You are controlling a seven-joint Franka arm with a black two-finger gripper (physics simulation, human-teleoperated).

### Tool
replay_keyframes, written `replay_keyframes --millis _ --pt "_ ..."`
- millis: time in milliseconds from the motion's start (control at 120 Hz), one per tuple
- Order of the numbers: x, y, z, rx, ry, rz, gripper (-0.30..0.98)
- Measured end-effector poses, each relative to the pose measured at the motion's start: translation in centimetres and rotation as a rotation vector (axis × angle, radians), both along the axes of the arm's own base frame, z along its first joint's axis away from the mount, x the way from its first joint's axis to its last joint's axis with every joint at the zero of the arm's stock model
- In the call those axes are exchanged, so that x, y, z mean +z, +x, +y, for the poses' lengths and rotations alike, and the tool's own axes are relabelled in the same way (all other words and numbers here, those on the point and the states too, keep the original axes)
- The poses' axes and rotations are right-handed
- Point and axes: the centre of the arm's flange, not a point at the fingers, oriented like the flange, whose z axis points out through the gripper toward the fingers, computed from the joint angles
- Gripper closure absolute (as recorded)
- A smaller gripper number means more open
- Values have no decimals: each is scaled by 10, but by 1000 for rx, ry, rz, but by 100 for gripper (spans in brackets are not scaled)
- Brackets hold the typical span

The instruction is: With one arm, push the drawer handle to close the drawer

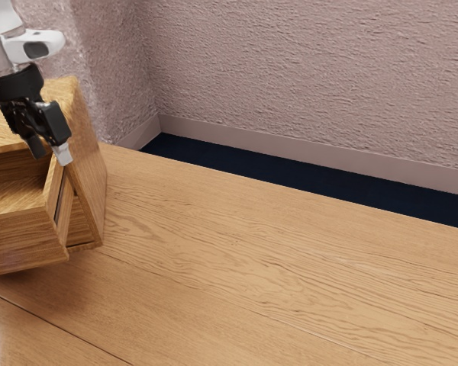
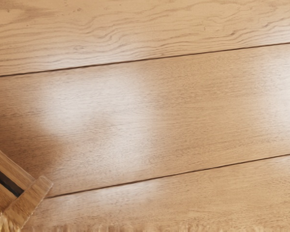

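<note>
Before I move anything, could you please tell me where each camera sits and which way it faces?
Exterior view: it sits at the arm's side, looking down across the table toward the wall. My arm and open gripper come in at the upper left, by the pulled-out drawer.
Wrist view: it rides on my hand, facing down at the tabletop, with a corner of the drawer at its edge.
Both share the tabletop and part of the drawer.
</note>
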Motion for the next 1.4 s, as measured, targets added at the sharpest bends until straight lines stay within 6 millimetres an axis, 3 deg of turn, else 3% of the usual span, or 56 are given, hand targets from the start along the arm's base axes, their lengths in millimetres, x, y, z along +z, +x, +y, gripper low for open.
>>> replay_keyframes --millis 142,233,317,483,725,833,933,1167,1400 --pt "-6 -95 18 112 44 1 47" --pt "-21 -130 36 228 86 33 60" --pt "-49 -150 65 344 79 108 67" --pt "-94 -156 110 529 68 231 74" --pt "-131 -141 135 700 56 267 78" --pt "-139 -130 134 734 63 264 78" --pt "-151 -120 148 772 62 275 78" --pt "-148 -100 163 839 117 232 78" --pt "-142 -67 178 881 172 212 79"
